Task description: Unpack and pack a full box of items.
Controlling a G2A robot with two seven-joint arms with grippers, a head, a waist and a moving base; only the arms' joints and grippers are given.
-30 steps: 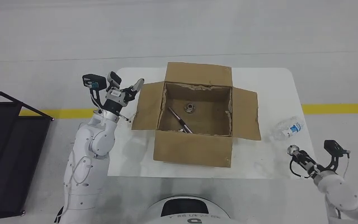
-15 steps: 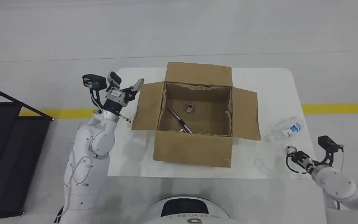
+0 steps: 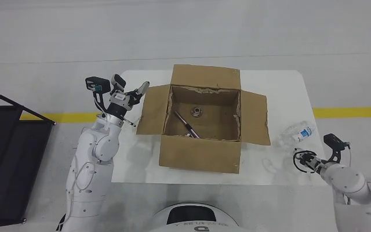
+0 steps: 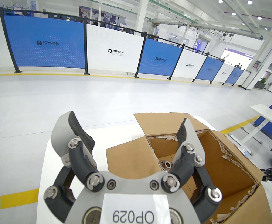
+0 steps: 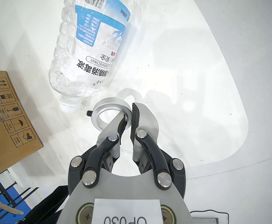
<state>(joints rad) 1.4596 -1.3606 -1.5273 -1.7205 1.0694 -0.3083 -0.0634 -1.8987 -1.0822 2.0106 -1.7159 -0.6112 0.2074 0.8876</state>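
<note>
Your right hand (image 5: 128, 115) is clamped on the metal ring (image 5: 110, 105).
The ring is at the table's (image 5: 191, 84) right end, just beside the bottle (image 5: 89, 48) cap. The box (image 3: 200, 153) stands open mid-table, with your left hand (image 4: 127, 119) spread wide by its flap.

a big factory hall

the room is very big and bright, with a high roof. up top there are rows of round lights (image 4: 233, 13), tall white pillars (image 4: 142, 16), and beams and pipes (image 4: 204, 23). the floor (image 4: 85, 99) is smooth, pale and wide, with yellow lines (image 4: 63, 74) painted on it like the ones in a factory. a long fence of blue and white panels (image 4: 44, 44) on black posts (image 4: 86, 45) runs along the far side. a white table (image 3: 139, 162) stands on the floor with an open cardboard box (image 3: 200, 153) on it. another white table (image 4: 262, 110) stands far off to the side.
</note>
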